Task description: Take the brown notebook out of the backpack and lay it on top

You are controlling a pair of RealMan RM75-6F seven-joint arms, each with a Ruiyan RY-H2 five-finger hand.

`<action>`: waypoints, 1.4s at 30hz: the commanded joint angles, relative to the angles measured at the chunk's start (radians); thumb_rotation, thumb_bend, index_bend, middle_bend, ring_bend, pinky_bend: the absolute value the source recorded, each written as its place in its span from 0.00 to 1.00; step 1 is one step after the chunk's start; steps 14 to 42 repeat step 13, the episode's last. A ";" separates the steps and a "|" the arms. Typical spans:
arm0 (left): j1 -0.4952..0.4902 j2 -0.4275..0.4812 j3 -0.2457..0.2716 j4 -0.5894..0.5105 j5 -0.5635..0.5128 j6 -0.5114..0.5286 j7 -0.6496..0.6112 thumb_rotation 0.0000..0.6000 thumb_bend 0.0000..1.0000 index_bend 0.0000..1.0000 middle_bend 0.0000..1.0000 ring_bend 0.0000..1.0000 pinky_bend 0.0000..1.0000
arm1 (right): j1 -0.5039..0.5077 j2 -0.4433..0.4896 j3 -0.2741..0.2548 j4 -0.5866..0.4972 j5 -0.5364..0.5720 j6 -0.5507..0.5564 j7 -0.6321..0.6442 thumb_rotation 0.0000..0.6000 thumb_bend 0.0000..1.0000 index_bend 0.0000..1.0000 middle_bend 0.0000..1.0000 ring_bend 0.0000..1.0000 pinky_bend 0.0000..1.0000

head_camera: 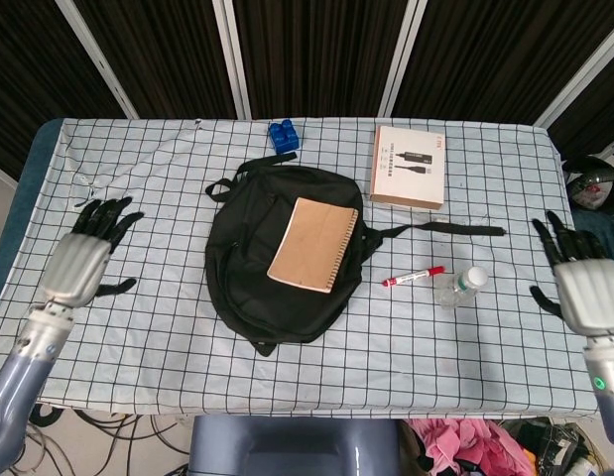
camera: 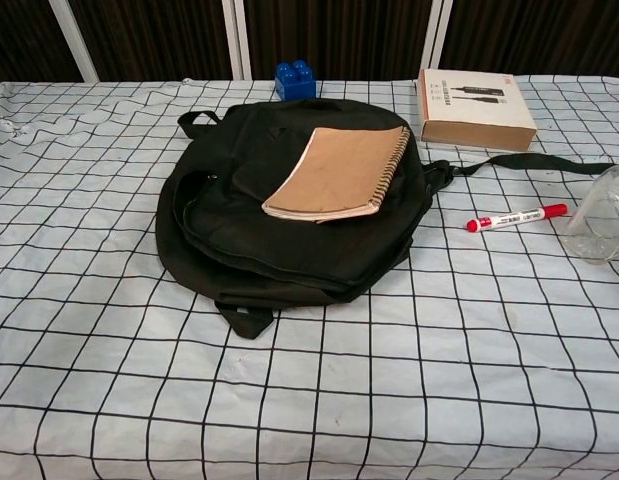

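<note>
The brown spiral notebook (head_camera: 313,244) (camera: 339,173) lies flat on top of the black backpack (head_camera: 257,268) (camera: 239,235) in the middle of the table. Nothing touches it. My left hand (head_camera: 81,261) hovers at the table's left edge, fingers spread and holding nothing. At the far right edge my right hand (head_camera: 582,283) is also spread and holds nothing. Both hands are far from the backpack and show only in the head view.
A blue toy brick (head_camera: 283,134) (camera: 296,79) sits behind the backpack. A brown box (head_camera: 409,166) (camera: 475,95) lies at the back right. A red marker (head_camera: 413,276) (camera: 516,217) and a clear plastic bottle (head_camera: 458,288) (camera: 598,222) lie right of the backpack, near its strap (head_camera: 455,229).
</note>
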 commanded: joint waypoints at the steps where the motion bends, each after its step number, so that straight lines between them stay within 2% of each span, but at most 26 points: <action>1: 0.133 -0.002 0.088 0.060 0.088 0.131 -0.060 1.00 0.03 0.15 0.04 0.00 0.00 | -0.151 -0.012 -0.086 0.067 -0.057 0.137 0.076 1.00 0.16 0.00 0.02 0.18 0.17; 4: 0.207 -0.009 0.118 0.097 0.124 0.206 -0.114 1.00 0.03 0.15 0.04 0.00 0.00 | -0.216 -0.069 -0.112 0.106 -0.073 0.189 0.072 1.00 0.16 0.00 0.03 0.18 0.17; 7: 0.265 -0.006 0.142 0.106 0.140 0.249 -0.162 1.00 0.03 0.15 0.04 0.00 0.00 | -0.254 -0.128 -0.110 0.140 -0.073 0.225 0.061 1.00 0.16 0.00 0.03 0.18 0.17; 13: 0.335 -0.015 0.149 0.146 0.128 0.294 -0.161 1.00 0.04 0.15 0.04 0.00 0.00 | -0.266 -0.166 -0.106 0.178 -0.117 0.241 0.049 1.00 0.16 0.00 0.03 0.17 0.17; 42: 0.335 -0.015 0.149 0.146 0.128 0.294 -0.161 1.00 0.04 0.15 0.04 0.00 0.00 | -0.266 -0.166 -0.106 0.178 -0.117 0.241 0.049 1.00 0.16 0.00 0.03 0.17 0.17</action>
